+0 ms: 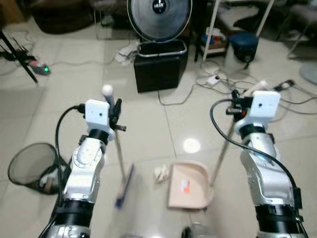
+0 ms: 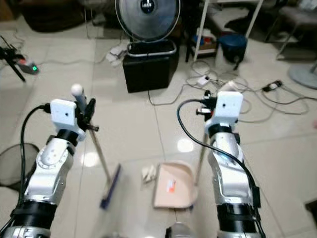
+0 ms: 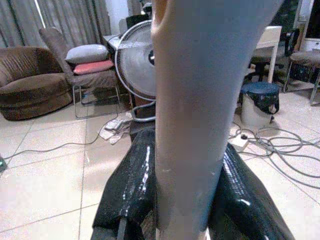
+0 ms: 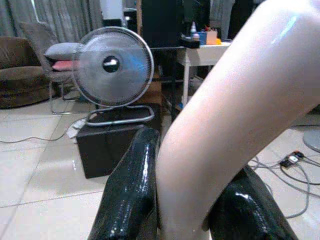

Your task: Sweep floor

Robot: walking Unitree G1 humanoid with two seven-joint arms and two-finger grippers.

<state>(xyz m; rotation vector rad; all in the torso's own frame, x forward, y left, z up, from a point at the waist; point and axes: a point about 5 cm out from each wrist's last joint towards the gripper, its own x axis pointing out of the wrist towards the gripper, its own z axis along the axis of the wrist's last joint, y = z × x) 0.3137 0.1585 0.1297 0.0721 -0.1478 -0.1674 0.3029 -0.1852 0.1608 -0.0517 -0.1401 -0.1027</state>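
Both tools in hand here: left gripper (image 1: 117, 110) clamped high on the broom handle (image 1: 119, 148), black fingers (image 3: 127, 192) pressed tight on either side of the grey shaft, white knob just above. Right gripper (image 1: 237, 105) closed likewise round the pale dustpan handle (image 1: 224, 148), one finger (image 4: 132, 190) hugging each side. Broom head (image 1: 125, 186) down on the tiled floor (image 1: 148, 134), long axis running roughly away from the robot, blurred, so probably mid-stroke. Crumpled scrap of paper (image 1: 161, 172) lying between the broom head and the dustpan (image 1: 188, 184), just off the pan's left edge. The whole move hangs on that: scrap to the right of the bristles, pan to the right again, so a push rightward from the left arm looks like the call, the right arm merely keeping the pan flat. Pan's edge toward the scrap looks like the open mouth rather than a raised side; no turn of the pan should be needed. Something small and orange-red already lying in the pan. Wire-mesh bin (image 1: 30, 166) tipped over by the left arm. Ahead, a round fan (image 1: 159, 19) standing on a black box (image 1: 161, 67), white lettering on its hub too blurred to read; no other writing legible.
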